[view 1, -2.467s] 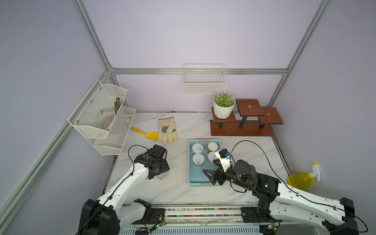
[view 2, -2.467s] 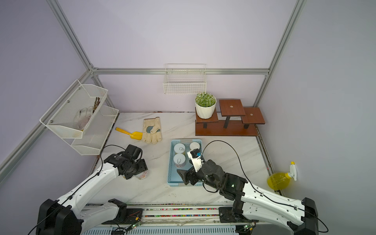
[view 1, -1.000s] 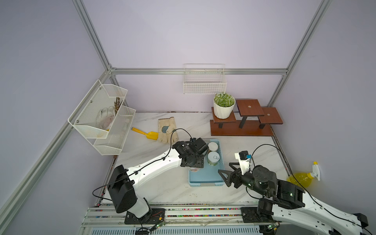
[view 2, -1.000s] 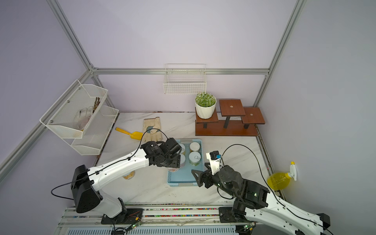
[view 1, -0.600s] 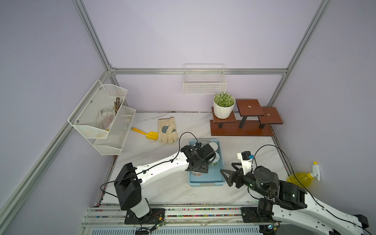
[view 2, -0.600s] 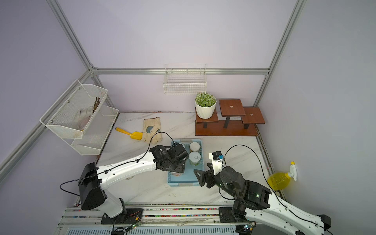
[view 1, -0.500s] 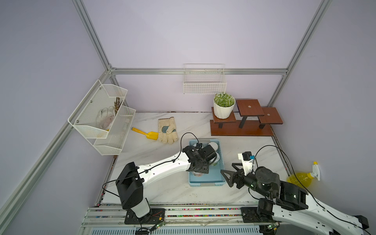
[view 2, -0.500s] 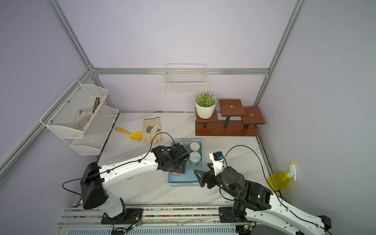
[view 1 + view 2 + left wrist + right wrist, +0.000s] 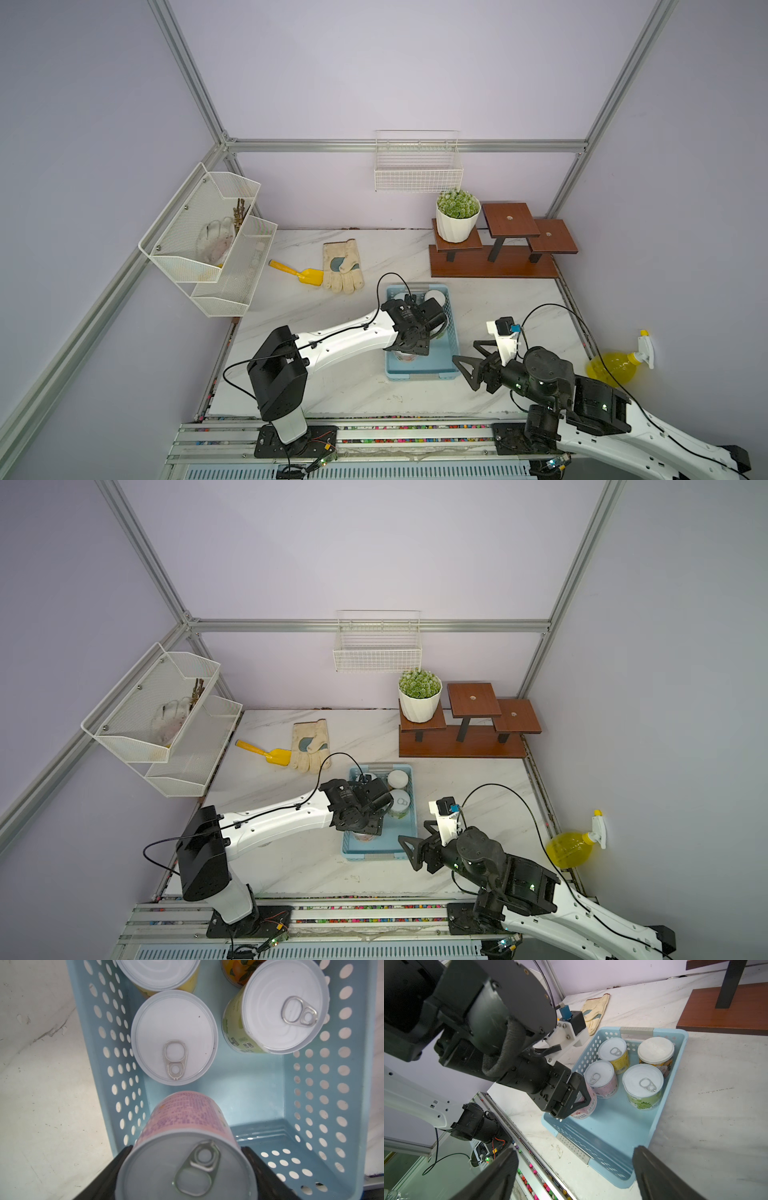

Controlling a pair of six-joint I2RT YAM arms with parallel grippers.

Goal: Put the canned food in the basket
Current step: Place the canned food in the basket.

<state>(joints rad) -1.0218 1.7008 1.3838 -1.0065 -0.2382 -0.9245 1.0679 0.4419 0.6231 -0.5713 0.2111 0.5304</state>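
The light-blue basket point(image 9: 419, 371) point(image 9: 612, 1136) lies near the table's front, with several cans standing in its far half. A pink can point(image 9: 601, 1078), a yellow one point(image 9: 614, 1054) and a green one point(image 9: 642, 1084) show pull rings. My left gripper point(image 9: 187, 1167) is shut on another pink-labelled can point(image 9: 187, 1118) point(image 9: 584, 1105). It holds that can tilted and low inside the basket's near left part. Whether the can touches the floor I cannot tell. My right gripper point(image 9: 471, 359) point(image 9: 575, 1174) stands open and empty just outside the basket's near right corner.
A work glove point(image 9: 343, 268) and a yellow scoop point(image 9: 297, 272) lie behind the basket to the left. A wooden step stand point(image 9: 494, 257) with a potted plant point(image 9: 457, 216) fills the back right. A yellow spray bottle point(image 9: 615, 365) sits at the right edge, a white mesh rack point(image 9: 208, 241) on the left wall.
My left arm has carried the pink can from left of the basket into its near left part. The right gripper has moved right, away from over the basket.
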